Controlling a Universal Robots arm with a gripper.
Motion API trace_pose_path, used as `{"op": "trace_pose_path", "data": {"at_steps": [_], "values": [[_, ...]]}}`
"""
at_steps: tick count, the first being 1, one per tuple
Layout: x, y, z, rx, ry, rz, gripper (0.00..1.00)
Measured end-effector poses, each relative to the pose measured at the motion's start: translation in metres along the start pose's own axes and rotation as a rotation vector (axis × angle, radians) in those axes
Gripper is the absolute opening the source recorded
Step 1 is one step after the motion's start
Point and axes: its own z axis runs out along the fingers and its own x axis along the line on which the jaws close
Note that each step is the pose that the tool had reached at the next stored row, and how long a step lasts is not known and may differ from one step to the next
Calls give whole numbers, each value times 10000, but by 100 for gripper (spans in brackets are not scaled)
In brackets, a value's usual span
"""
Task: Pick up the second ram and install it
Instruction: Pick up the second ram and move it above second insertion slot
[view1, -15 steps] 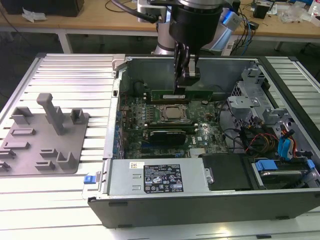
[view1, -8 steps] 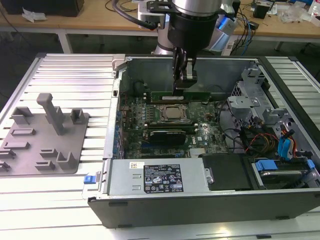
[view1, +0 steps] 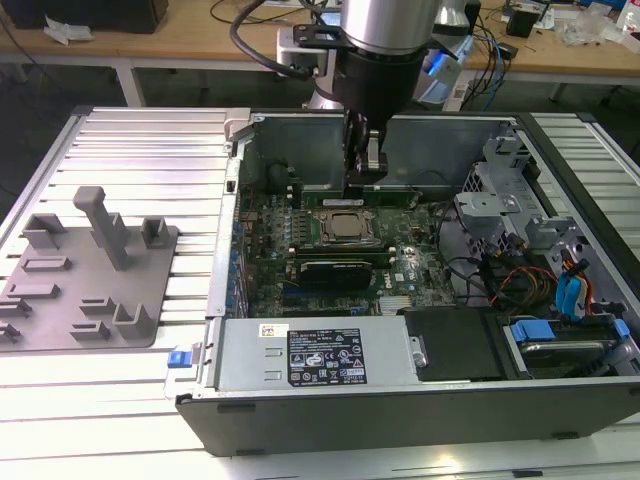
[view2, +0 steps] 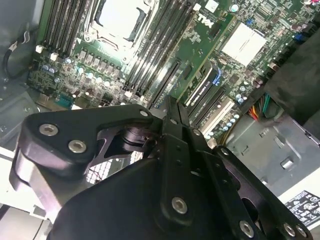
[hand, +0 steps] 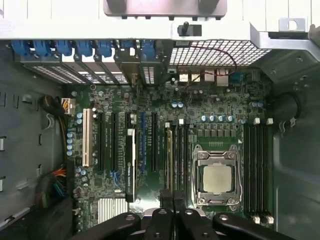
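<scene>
— So, where's the claw (view1: 365, 172)?
— Down inside the computer case (view1: 400, 420), clenched, fingers (hand: 166, 200) pressed together.
— And the green memory stick (view1: 385, 197)?
— Held in the claw's tip, standing on edge above the board, not yet in a slot.

I count one case (view1: 400, 415), one CPU (hand: 217, 178), two banks of ram slots (hand: 257, 165), one white slot (hand: 85, 137), one black card (hand: 131, 160), one finned heatsink (hand: 112, 210), one PSU (view1: 315, 350), one gray tray (view1: 85, 275), one red-and-yellow wire bundle (hand: 59, 180). One claw (hand: 173, 194), mine, with two fingers (hand: 166, 200).
</scene>
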Motion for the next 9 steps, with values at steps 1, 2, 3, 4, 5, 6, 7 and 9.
{"op": "trace_pose_path", "data": {"at_steps": [1, 2, 3, 4, 5, 6, 7, 9], "values": [[-8, -1, 16, -1, 2, 1, 9], [-12, -1, 27, 0, 1, 0, 9], [-20, -2, 51, -1, 3, 0, 9], [-27, -3, 87, 0, 2, 0, 9], [-31, -4, 115, 0, 2, 0, 9], [-32, -6, 150, -1, 2, 0, 9], [-32, -7, 194, 0, 2, 0, 9], [-39, -9, 263, -1, 3, 3, 9]]}}
